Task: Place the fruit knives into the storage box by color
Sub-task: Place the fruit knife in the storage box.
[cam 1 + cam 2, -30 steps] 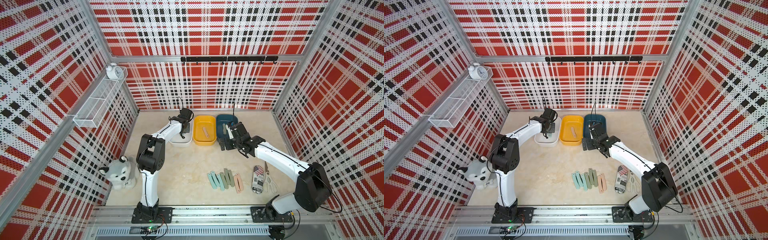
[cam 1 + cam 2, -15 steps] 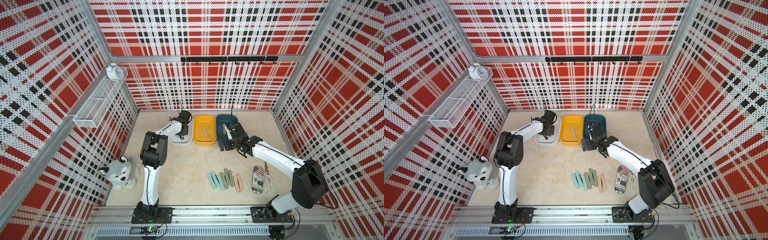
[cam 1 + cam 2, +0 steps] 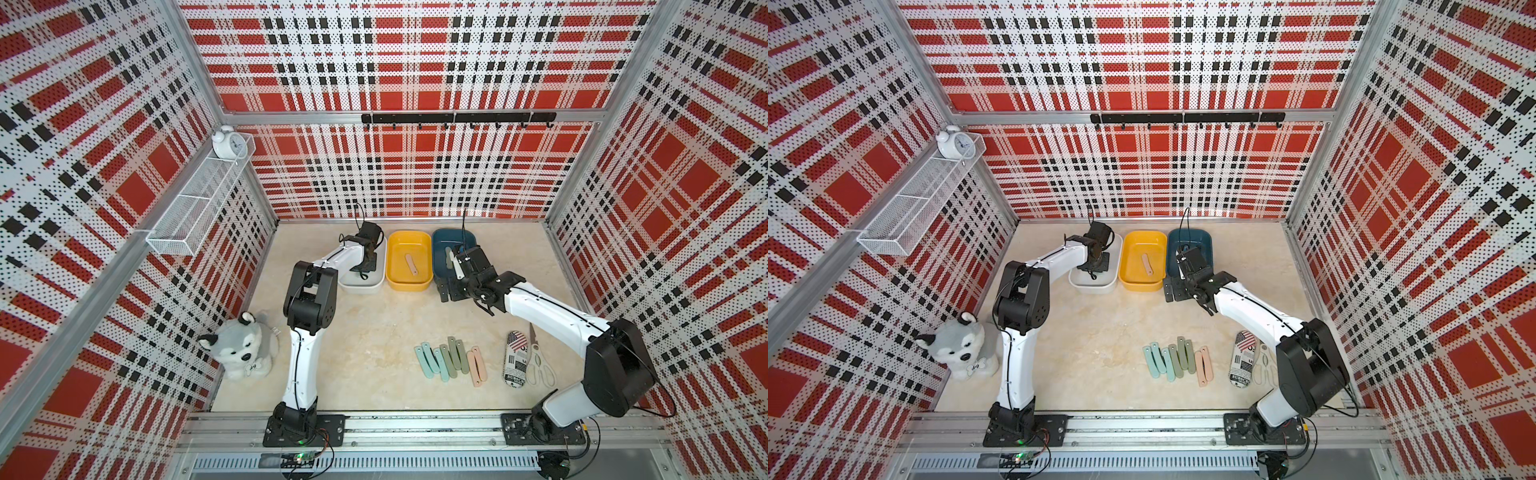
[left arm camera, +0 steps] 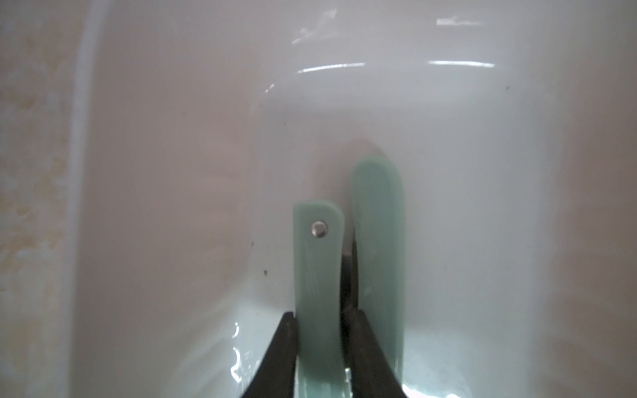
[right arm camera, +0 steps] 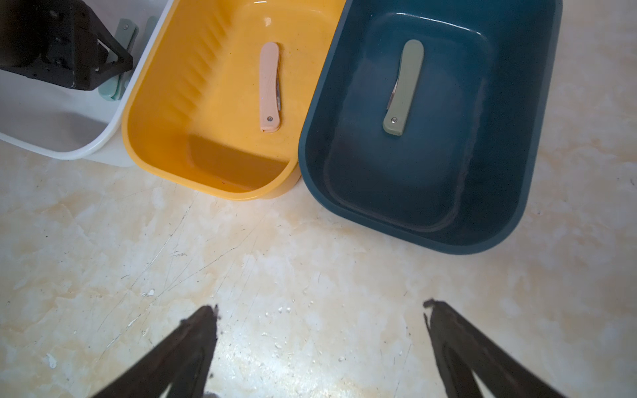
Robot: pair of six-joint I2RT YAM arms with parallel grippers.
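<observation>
My left gripper [image 4: 320, 315] reaches down into the white storage box [image 3: 359, 287] and is shut on a mint fruit knife [image 4: 319, 268]. A second mint knife [image 4: 379, 224] lies on the box floor beside it. A peach knife [image 5: 269, 86] lies in the yellow box [image 3: 407, 287]. A sage knife [image 5: 405, 86] lies in the blue box [image 3: 440, 245]. My right gripper [image 5: 320, 310] hangs open and empty over the table, just in front of the blue box. Several more knives [image 3: 449, 363] lie in a row on the table near the front, seen in both top views.
A newspaper-print cylinder [image 3: 516, 359] and white-handled scissors [image 3: 538, 361] lie just right of the knife row. A plush husky [image 3: 243, 351] sits at the front left. A wire shelf [image 3: 195, 208] with an alarm clock hangs on the left wall.
My left gripper has sunk a little deeper into the white box with the mint knife. My right gripper has barely moved and is still just in front of the blue box, still open.
</observation>
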